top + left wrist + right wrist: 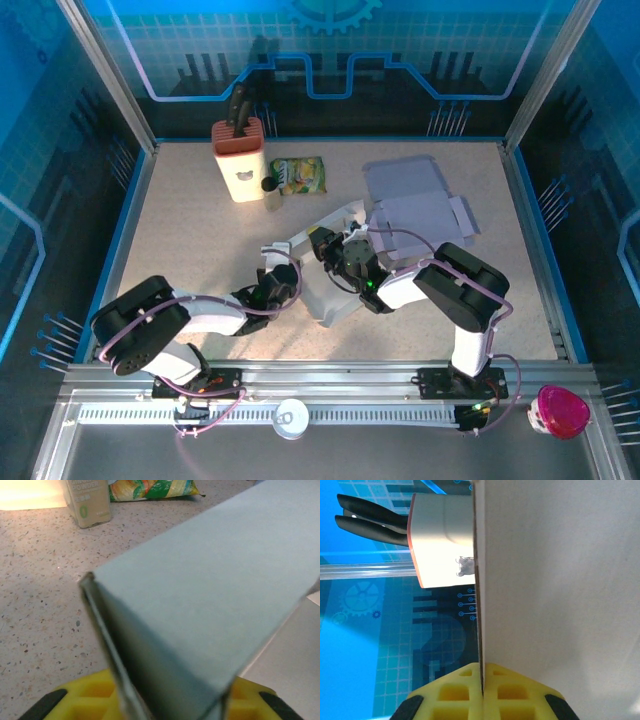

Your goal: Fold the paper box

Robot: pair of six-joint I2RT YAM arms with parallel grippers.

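Pale card, almost white: the paper box [323,300] sits half formed in the middle of the speckled surface [200,240], caught between the two arms where they meet. Only the right one has hold of it. The left jaws come in low from the near-left side, and from the wrist view a doubled-over wall of the box fills the gap between the yellow pads [85,702], so I'd say they are closing on that folded edge. The right jaws reach in from the near-right side and are clenched tight on a single thin panel, the sheet standing edge-on between their pads [455,690].

So the box lies straight ahead of each pair of jaws, one on either flank, and neither arm is nearer than the other — both are already at it. Its long axis looks to run roughly away from the arm bases and a little on the slant, though the arms cover too much for me to be sure.

My guess is that the coming fold turns on one side pinning its wall while the other swings its panel over.

Well apart, towards the back, lie a flat unfolded blank [415,200], a snack bag [298,176] and a knife block [240,162].
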